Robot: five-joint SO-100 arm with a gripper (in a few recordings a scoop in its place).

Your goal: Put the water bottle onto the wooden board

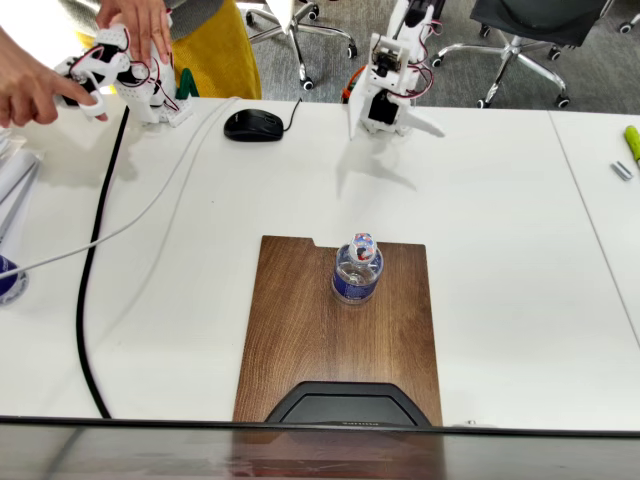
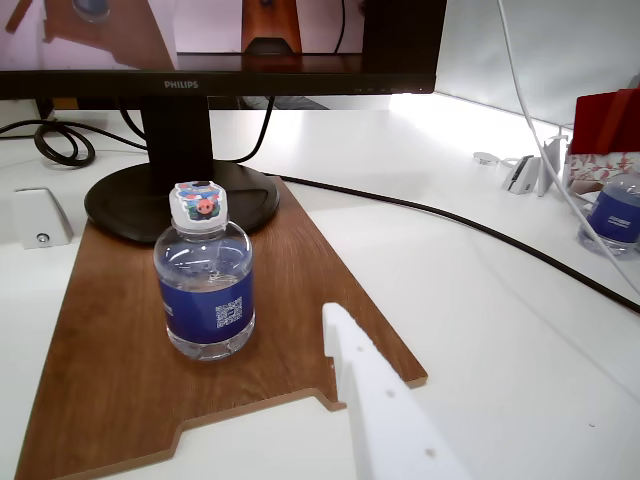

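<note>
Arm: white, folded upright at the far edge of the counter in the fixed view, red and black wires along it.
Gripper (image 1: 392, 128): roughly level over the counter, holding nothing, clear of the surface.
Fingers (image 2: 385, 405): spread apart in the fixed view; in the wrist view one white finger reaches up from the bottom edge, its tip free in the air.

office: monitor (image 2: 200, 45), mouse (image 1: 254, 124), swivel chairs (image 1: 520, 40)

Fixed view looks down from the front; wrist view faces back, low; both share the wooden board (image 1: 300, 330)
</note>
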